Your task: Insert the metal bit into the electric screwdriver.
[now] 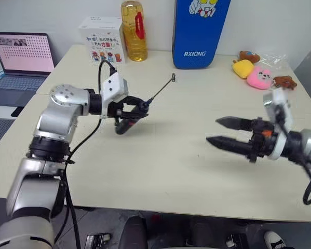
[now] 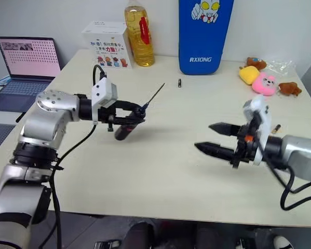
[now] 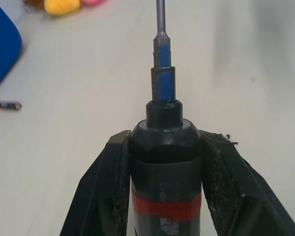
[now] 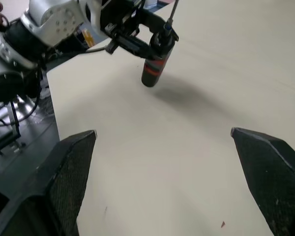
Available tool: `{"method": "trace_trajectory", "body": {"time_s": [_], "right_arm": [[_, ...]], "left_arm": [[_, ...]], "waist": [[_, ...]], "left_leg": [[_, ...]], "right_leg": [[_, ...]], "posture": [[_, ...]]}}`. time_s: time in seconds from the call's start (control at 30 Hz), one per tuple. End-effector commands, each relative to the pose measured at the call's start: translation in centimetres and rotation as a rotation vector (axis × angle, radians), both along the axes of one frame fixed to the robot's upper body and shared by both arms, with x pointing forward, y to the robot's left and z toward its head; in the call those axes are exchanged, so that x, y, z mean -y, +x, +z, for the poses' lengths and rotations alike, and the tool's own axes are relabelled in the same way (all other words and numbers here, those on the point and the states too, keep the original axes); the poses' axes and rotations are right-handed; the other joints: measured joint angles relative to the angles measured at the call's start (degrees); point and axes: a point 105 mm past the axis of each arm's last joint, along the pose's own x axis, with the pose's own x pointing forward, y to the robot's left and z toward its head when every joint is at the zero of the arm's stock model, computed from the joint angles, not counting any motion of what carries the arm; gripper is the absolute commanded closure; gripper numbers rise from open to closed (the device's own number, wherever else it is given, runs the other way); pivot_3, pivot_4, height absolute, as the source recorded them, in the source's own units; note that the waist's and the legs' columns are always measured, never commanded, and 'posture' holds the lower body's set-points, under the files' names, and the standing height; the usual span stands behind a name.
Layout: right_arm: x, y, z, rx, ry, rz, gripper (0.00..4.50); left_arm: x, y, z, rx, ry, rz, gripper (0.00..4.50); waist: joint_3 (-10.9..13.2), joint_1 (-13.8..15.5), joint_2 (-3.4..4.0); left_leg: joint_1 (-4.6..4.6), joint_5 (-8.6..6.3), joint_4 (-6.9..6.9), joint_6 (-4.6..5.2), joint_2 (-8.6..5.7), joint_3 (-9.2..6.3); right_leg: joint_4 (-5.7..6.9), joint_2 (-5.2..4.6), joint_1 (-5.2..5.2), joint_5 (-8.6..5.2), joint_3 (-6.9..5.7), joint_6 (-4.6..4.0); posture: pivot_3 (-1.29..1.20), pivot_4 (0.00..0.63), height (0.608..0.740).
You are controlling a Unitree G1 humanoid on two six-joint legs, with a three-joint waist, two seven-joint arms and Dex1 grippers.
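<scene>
Left tool (image 1: 128, 111) gripping electric screwdriver (image 3: 165, 162), metal bit (image 1: 160, 91) sitting in its nose, right tool (image 2: 213, 138) hanging wide open, empty, above surface (image 1: 160, 166)

The electric screwdriver (image 2: 125, 126) (dark body, 2 red bands) hangs tilted above the table, the thin metal bit (image 2: 154, 95) seated in its nose, pointing up and away.

We see silver-grey rounded arm shells with screw-dotted joint caps, a white boxy wrist module on each arm, and black cables looping from them. The left gripper (image 1: 136, 110) and right gripper (image 1: 221, 132) carry black tapered fingers (image 4: 71, 177) with rough, worn pads.
</scene>
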Motion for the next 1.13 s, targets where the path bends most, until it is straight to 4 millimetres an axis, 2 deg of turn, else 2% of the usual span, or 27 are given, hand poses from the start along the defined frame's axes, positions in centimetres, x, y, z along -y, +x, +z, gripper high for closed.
{"method": "trace_trajectory", "body": {"time_s": [0.03, 0.1, 0.2, 0.27, 0.33, 0.43, 0.57, 0.7, 0.83, 0.97, 1.13], "right_arm": [[-1.0, -0.3, -2.3, 0.094, -0.102, -0.015, 0.02], [-1.1, -0.1, -3.7, 0.114, -0.160, -0.029, 0.02], [-1.1, 0.3, -4.8, 0.132, -0.193, -0.050, 0.02], [-0.8, 0.7, -5.7, 0.130, -0.204, -0.082, 0.02], [-0.3, 1.3, -6.2, 0.144, -0.217, -0.119, 0.00], [0.0, 1.8, -6.3, 0.162, -0.211, -0.149, 0.00], [0.2, 2.1, -6.4, 0.167, -0.208, -0.152, 0.00], [0.6, 2.5, -6.2, 0.166, -0.214, -0.130, 0.00], [1.3, 3.2, -6.1, 0.167, -0.246, -0.085, 0.00], [2.1, 4.3, -5.8, 0.166, -0.262, -0.063, 0.00], [3.9, 6.4, -5.6, 0.129, -0.236, -0.076, 0.00]], "left_arm": [[-0.3, 0.7, -1.5, 0.003, 0.149, -0.060, 2.83], [0.2, 1.1, -3.4, 0.002, 0.198, -0.080, 2.83], [1.0, 1.5, -4.6, 0.013, 0.202, -0.104, 2.83], [2.9, 2.5, -5.8, 0.053, 0.184, -0.094, 2.83], [3.8, 2.9, -6.7, 0.076, 0.189, -0.093, 2.14], [3.7, 3.1, -7.0, 0.071, 0.194, -0.096, 1.63], [2.9, 3.4, -5.7, 0.082, 0.166, -0.077, 0.82], [1.1, 3.5, -2.5, 0.112, 0.098, -0.035, 0.00], [-1.9, 2.2, -0.4, 0.085, 0.031, 0.020, 0.00], [-4.2, 0.9, 0.1, 0.071, -0.004, 0.109, 0.00], [-9.5, -2.1, -1.6, 0.009, -0.021, 0.357, 0.00]], "waist": [[0.0, 0.3, -0.08], [0.0, 0.3, -0.08], [0.0, 0.1, -0.08], [0.0, 0.0, -0.10], [0.0, 0.0, -0.13], [0.0, 0.1, -0.19], [0.0, 0.0, -0.19], [0.0, -0.3, -0.20], [0.0, -0.5, -0.18], [0.0, -0.9, -0.16], [0.0, -1.5, -0.15]], "left_leg": [[-0.01, 0.00, 0.00, 0.00, 0.00, -0.05], [-0.06, 0.00, 0.01, 0.00, -0.01, -0.08], [-0.05, 0.00, 0.10, 0.00, -0.02, -0.06], [-0.01, 0.00, 0.09, 0.00, -0.02, -0.07], [-0.02, 0.01, 0.06, 0.00, -0.01, -0.07], [-0.04, 0.01, 0.13, 0.00, -0.02, -0.07], [-0.03, 0.01, 0.06, 0.00, -0.02, -0.06], [-0.01, 0.01, 0.06, 0.00, -0.01, -0.06], [-0.01, 0.01, 0.06, 0.00, -0.01, -0.06], [0.06, 0.01, 0.05, -0.01, 0.01, -0.04], [0.11, 0.01, 0.07, -0.01, 0.04, 0.01]], "right_leg": [[-0.02, 0.00, 0.01, 0.00, -0.07, 0.00], [-0.03, 0.00, 0.00, 0.00, -0.08, 0.00], [0.02, 0.00, 0.01, 0.00, -0.05, 0.00], [0.09, 0.00, 0.01, 0.00, -0.06, 0.00], [0.11, 0.00, -0.04, 0.00, -0.05, 0.00], [0.09, -0.01, 0.01, 0.00, -0.08, 0.00], [0.08, 0.00, -0.01, 0.00, -0.07, 0.00], [0.10, 0.00, -0.02, 0.00, -0.07, 0.00], [0.14, 0.00, -0.03, 0.00, -0.06, 0.00], [0.17, 0.00, -0.01, 0.00, -0.01, 0.01], [0.25, 0.00, -0.02, 0.00, 0.06, 0.01]], "posture": [[0.00, 0.150, 0.740], [0.00, 0.150, 0.740], [0.00, 0.150, 0.740], [0.00, 0.150, 0.740], [0.00, 0.150, 0.740], [0.00, 0.150, 0.740], [0.00, 0.150, 0.740], [0.00, 0.150, 0.740], [0.00, 0.150, 0.740], [0.00, 0.150, 0.740], [0.00, 0.150, 0.740]]}}
